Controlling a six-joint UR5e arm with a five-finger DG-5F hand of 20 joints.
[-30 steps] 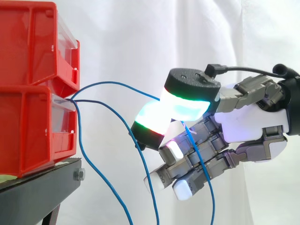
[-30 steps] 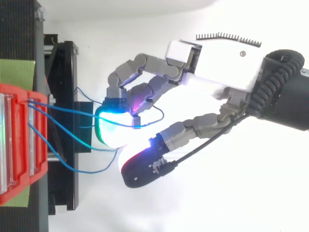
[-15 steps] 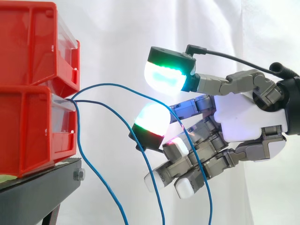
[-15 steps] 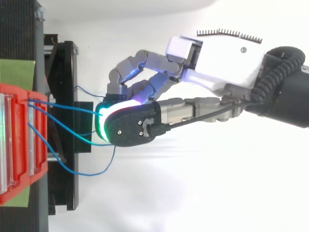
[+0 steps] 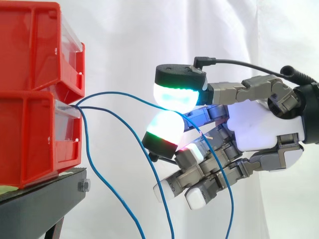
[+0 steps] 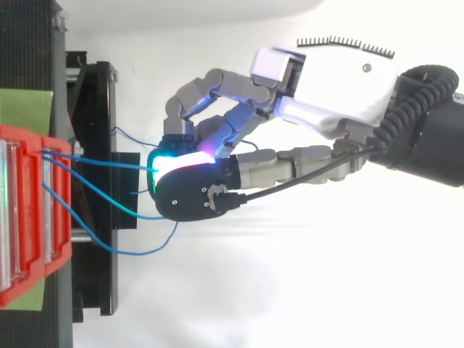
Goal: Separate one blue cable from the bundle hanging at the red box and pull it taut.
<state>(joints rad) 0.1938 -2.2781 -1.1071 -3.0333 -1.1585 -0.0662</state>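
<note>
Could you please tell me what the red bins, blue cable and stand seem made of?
The red bins: glossy moulded plastic, shiny ribs. The blue cable: probably plastic-sheathed wire, hanging in smooth loops. The stand: matt black, likely metal, given its bolt.

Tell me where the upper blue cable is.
In the side view, the upper blue cable arcs right from the gap between the stacked red bins at left into a pinch between the glowing pads of the hand.

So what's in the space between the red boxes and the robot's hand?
Just blue cables, looping from the red boxes to the hand, which pinches the top one. White curtain behind. The side view shows it.
</note>
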